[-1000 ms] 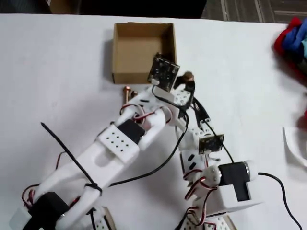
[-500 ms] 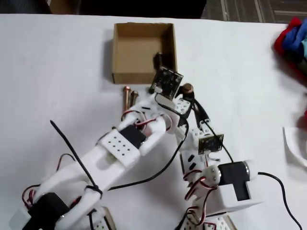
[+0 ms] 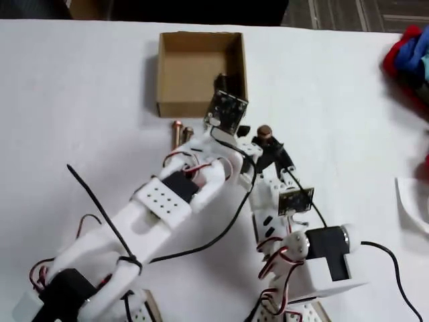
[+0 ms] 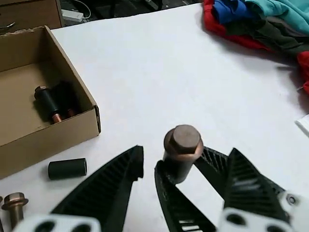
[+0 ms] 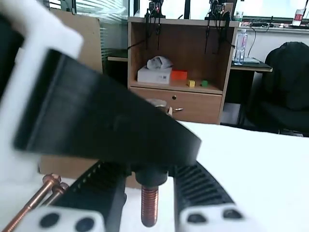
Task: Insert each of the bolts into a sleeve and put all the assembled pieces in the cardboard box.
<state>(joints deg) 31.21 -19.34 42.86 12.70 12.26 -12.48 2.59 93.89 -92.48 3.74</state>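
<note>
Upright bolt (image 4: 182,140) and the right hand (image 5: 149,186) clenched on it have eased back from the nearby cardboard box (image 3: 181,107), left hand (image 4: 186,154) spread open around them; sleeving looks done, so you box it next.

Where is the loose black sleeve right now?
In the left wrist view, the sleeve lies on its side on the white table, just outside the cardboard box, beside its near wall, with a loose bolt close by.
</note>
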